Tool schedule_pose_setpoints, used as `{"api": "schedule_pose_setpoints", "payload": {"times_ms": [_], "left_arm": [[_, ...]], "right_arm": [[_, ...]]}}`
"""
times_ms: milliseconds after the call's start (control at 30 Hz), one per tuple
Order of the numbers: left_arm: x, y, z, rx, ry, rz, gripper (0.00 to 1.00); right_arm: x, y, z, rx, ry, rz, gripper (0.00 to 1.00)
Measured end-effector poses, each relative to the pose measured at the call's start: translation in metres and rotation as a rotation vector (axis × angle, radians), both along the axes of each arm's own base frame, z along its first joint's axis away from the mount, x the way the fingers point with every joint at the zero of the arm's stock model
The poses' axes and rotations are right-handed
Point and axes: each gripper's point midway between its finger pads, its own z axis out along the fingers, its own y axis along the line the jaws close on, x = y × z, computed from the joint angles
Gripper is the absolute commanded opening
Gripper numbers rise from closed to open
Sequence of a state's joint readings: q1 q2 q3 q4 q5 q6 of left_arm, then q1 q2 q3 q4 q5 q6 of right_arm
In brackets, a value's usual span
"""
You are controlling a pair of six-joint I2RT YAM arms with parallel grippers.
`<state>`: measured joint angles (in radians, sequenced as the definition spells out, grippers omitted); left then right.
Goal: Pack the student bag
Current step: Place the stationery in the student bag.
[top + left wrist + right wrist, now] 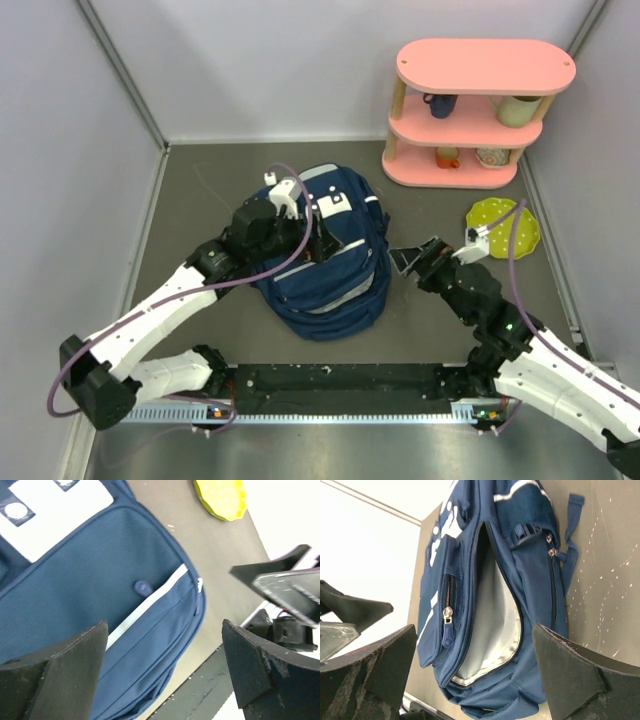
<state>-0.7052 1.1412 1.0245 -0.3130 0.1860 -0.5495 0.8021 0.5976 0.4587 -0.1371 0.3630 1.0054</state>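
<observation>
The student bag (330,270), navy blue with white stripes and patches, lies in the middle of the table. My left gripper (328,240) hovers over its front and is open; in the left wrist view its fingers (65,670) stand wide apart above the front pocket (100,580), touching nothing. My right gripper (402,260) is just right of the bag and also open. The right wrist view looks between its fingers (570,670) at the bag's side (485,580), where the main compartment gapes and shows pale grey lining (495,625). A blue zipper pull (447,625) hangs beside the gap.
A pink three-tier shelf (480,110) with cups and bowls stands at the back right. A yellow-green dotted plate (505,225) lies on the table right of my right gripper. White walls close in both sides, and a black rail (340,380) runs along the near edge.
</observation>
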Motion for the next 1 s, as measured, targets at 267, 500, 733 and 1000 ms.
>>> {"api": "schedule_pose_setpoints", "payload": {"times_ms": [267,500,733,1000], "left_arm": [[0.016,0.076,-0.009,0.053,-0.074,0.293,0.99],[0.023,0.153,-0.126,0.171,0.182,0.51,0.99],[0.018,0.143,-0.143,0.085,0.225,0.477,0.97],[0.026,0.118,-0.143,-0.035,0.238,0.39,0.47]], "right_arm": [[-0.001,0.007,-0.004,-0.125,0.028,0.066,0.91],[-0.027,0.049,-0.033,-0.204,0.106,0.272,0.85],[-0.033,0.084,-0.017,-0.204,0.079,0.366,0.63],[-0.021,0.076,-0.062,-0.32,0.219,0.289,0.31]]}}
